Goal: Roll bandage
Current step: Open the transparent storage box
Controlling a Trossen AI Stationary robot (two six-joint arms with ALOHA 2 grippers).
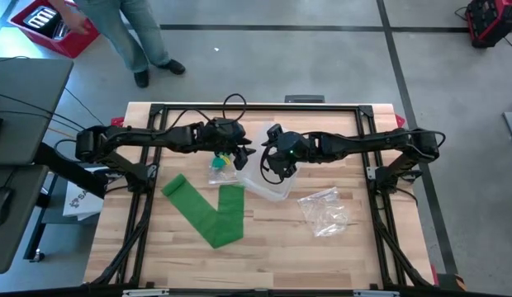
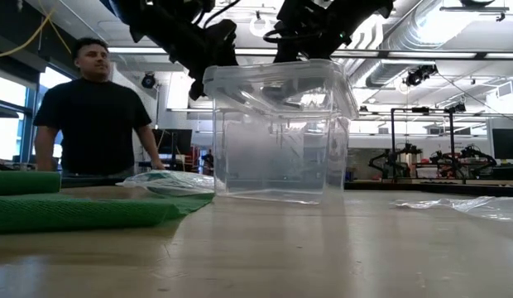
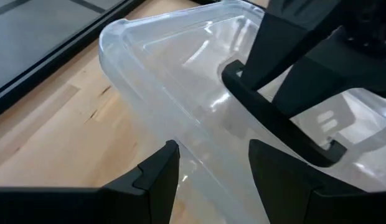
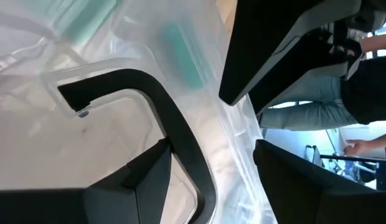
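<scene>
A green bandage (image 1: 210, 210) lies unrolled in a V shape on the wooden table, left of centre; it also shows in the low view (image 2: 74, 211). A clear plastic container (image 1: 268, 183) stands on its base at the table's middle (image 2: 277, 132). My left gripper (image 1: 242, 157) and my right gripper (image 1: 271, 169) meet at the container's top rim from opposite sides. Each is still part open around that rim. My left gripper (image 3: 213, 165) has the container's rim and upper wall (image 3: 199, 140) between its two fingers, coming slanting down from the table's left. The container stands upright with its base on the table. My right gripper (image 4: 211, 168) has the container's rim and wall (image 4: 233, 143) between its two fingers, coming slanting down from the table's right, close to my left gripper. The container stays upright on the table.
A clear bag with yellow and green contents (image 1: 220, 169) lies just left of the container. An empty crumpled clear bag (image 1: 324, 210) lies to its right. A person (image 2: 95, 116) stands beyond the table's far left. There is bare wood along the near edge.
</scene>
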